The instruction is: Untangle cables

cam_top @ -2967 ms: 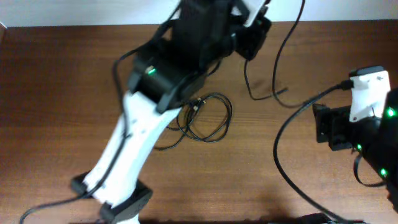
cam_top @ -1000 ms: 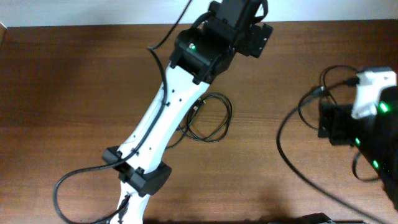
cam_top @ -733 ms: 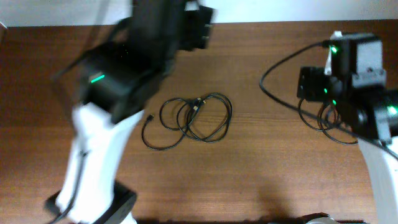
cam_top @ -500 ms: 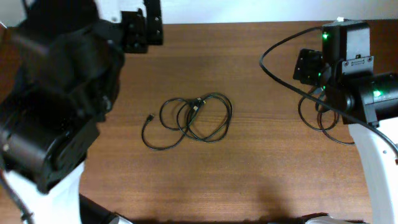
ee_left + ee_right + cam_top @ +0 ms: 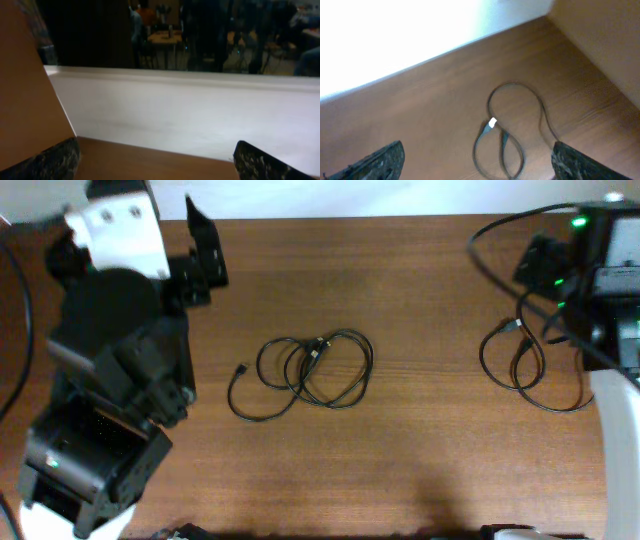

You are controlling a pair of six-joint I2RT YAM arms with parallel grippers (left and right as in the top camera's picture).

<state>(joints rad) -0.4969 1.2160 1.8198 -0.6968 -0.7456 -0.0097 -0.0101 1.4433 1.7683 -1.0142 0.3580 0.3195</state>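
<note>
Tangled thin black cords lie at the centre of the brown wooden table, and how many I cannot tell; another looped black cord sits at three o'clock, its top hard to separate from the arm's wiring; left pincer and right pincer both gape wide and empty, their fingertips in view.
</note>
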